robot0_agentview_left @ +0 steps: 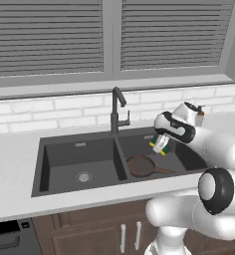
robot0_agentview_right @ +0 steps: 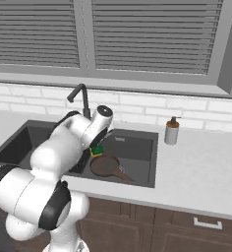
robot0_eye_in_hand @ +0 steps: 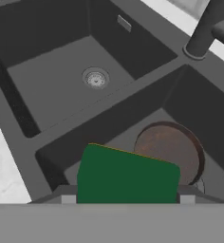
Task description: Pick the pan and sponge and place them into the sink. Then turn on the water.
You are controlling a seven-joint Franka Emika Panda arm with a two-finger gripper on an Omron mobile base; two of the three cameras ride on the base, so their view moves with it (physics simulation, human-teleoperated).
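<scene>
My gripper [robot0_agentview_left: 160, 145] hangs over the right basin of the dark grey sink [robot0_agentview_left: 74, 152], shut on the sponge [robot0_agentview_left: 158, 144]. In the hand view the sponge [robot0_eye_in_hand: 128, 176] shows its green top with a thin yellow edge, held between the two finger tips. The brown pan [robot0_agentview_left: 140, 165] lies flat on the floor of the right basin, just below and beside the sponge, handle pointing right. From the right base view the sponge [robot0_agentview_right: 97, 150] sits above the pan [robot0_agentview_right: 105, 166]. The faucet [robot0_agentview_left: 117, 112] stands behind the divider; the water is out of view.
A soap dispenser [robot0_agentview_right: 172, 132] stands on the counter right of the sink. The left basin has a round metal drain [robot0_eye_in_hand: 95, 78]. White counter runs on both sides, with a brick wall and shuttered window behind. My own arm crosses in front of the sink.
</scene>
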